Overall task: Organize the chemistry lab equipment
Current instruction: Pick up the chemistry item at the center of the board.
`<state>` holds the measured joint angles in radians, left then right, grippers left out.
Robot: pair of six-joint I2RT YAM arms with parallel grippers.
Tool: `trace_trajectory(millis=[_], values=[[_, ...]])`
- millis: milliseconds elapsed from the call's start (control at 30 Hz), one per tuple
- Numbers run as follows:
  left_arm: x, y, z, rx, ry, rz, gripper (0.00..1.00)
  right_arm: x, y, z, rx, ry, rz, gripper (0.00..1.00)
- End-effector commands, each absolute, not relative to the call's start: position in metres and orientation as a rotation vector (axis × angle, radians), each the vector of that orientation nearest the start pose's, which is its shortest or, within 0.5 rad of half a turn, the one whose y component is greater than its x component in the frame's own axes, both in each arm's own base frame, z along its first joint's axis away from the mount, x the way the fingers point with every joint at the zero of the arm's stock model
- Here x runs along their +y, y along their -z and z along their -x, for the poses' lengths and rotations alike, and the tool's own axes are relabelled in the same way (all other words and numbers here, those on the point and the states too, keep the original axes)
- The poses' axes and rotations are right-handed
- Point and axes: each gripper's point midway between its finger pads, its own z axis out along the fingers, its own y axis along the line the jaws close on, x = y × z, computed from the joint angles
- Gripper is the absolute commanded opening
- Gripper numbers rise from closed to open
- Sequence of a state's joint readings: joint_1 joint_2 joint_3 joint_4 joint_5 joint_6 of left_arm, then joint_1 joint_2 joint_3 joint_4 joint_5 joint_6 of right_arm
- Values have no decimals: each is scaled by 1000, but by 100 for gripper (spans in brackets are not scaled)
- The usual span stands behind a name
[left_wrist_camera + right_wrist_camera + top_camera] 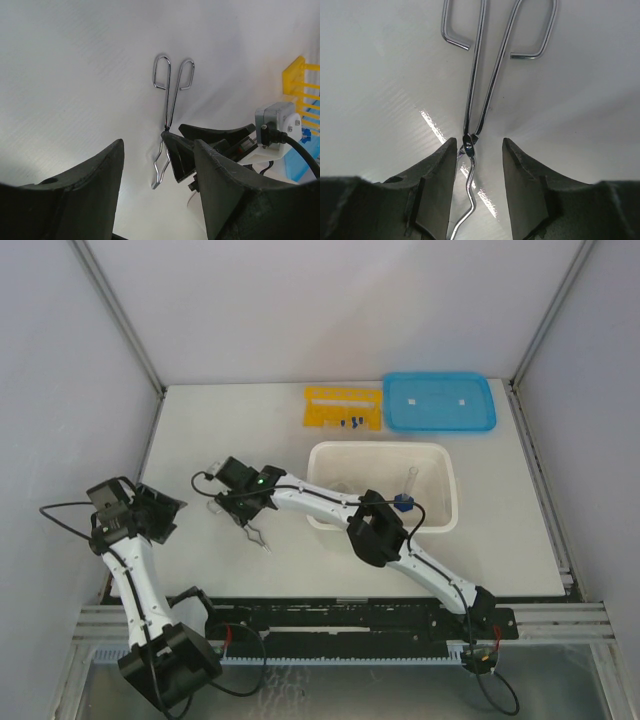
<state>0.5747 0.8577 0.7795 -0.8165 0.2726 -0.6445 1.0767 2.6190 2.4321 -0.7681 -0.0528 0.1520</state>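
Tongs (pixel 479 95) lie lengthwise, loops away from the open right tool (pixel 479 150) (jaw ends partly hidden); left tool (pixel 157 190) open.

Two white arms w/ black joints, black tools

Left arm (pixel 135 570) & right arm (pixel 440 575): white links, black joint housings, thin black cables alongside. Right tool (pixel 187 150): matte black wedge fingers, grey box w/ screws + black cable just behind it; small green light behind it.
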Motion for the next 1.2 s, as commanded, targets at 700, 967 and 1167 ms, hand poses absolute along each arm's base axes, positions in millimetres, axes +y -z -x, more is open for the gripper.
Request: trace_trajectory(millis=[700, 967, 1167], values=[[53, -139, -222, 2076, 416, 1294, 63, 541, 3, -271, 2326, -438, 1238, 23], [52, -140, -223, 2075, 425, 1296, 63, 541, -22, -266, 2309, -515, 1259, 0], [53, -136, -227, 2086, 436, 1317, 64, 536, -71, -266, 2273, -593, 1228, 0]])
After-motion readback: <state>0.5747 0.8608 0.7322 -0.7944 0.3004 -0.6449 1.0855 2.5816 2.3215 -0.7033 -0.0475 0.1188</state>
